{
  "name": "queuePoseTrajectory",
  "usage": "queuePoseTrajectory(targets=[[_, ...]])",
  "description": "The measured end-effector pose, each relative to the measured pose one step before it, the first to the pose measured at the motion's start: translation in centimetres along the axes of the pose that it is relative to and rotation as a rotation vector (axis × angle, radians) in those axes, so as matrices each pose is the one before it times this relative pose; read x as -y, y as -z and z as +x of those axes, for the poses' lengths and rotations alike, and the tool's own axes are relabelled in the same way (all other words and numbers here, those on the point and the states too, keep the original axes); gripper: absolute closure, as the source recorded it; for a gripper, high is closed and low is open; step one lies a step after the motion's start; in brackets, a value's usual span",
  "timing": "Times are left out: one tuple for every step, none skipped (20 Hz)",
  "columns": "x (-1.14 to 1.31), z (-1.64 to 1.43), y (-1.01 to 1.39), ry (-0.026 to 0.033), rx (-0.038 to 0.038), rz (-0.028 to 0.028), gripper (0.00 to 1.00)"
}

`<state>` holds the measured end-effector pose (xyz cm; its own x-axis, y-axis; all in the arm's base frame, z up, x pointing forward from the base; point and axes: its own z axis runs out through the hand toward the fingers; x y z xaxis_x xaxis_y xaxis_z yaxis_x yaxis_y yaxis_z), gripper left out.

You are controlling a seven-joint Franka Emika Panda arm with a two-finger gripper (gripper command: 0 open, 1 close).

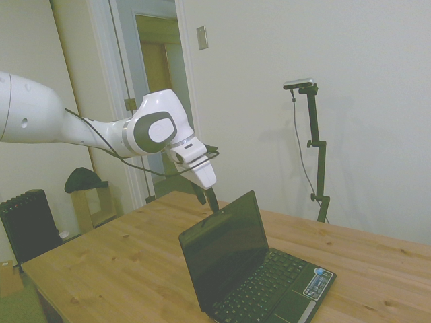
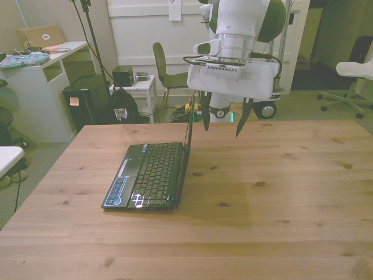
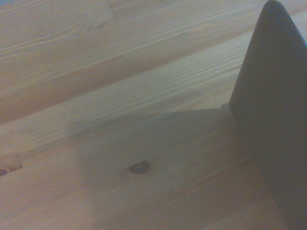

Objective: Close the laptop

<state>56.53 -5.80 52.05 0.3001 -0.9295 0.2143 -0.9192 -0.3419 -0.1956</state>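
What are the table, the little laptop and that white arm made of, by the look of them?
Table: pale wood, likely pine; knots and grain show, with a matte finish.
Laptop: dark plastic, it seems; its screen is glossy, with a faint sheen.
Arm: smooth white shell, probably moulded plastic, with grey joint caps.

The arm (image 1: 40, 118) is glossy white with rounded shells and a grey oval cap at its wrist joint (image 1: 151, 132). A thin black cable (image 1: 118, 156) loops beneath it. The gripper (image 2: 224, 119) has a boxy white body and two slim, dark, tapering fingers (image 2: 205, 118).
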Motion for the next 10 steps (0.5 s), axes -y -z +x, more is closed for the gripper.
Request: queuePoseTrajectory(targets=[[-0.051,0.060,-0.021,-0.00182,0.00133,-0.00152,1.00],[-0.024,0.011,-0.008,-0.00078,0.00150,-0.00095,1.00],[-0.018,-0.035,-0.013,-0.00075,0.00310,-0.00161,1.00],[-0.029,-0.039,0.002,-0.00067,0.00369,-0.00200,1.00],[-0.045,-0.031,0.058,0.00022,0.00229,-0.00224,1.00],[-0.059,-0.025,0.086,0.00058,0.00174,-0.00169,1.00],[-0.127,-0.035,0.066,0.00027,0.00320,-0.00351,1.00],[-0.184,-0.031,0.056,-0.00034,0.00366,-0.00409,1.00],[-0.198,-0.007,0.013,-0.00156,0.00335,-0.00188,1.00],[-0.213,0.076,0.047,-0.00317,0.00463,-0.00035,1.00]])
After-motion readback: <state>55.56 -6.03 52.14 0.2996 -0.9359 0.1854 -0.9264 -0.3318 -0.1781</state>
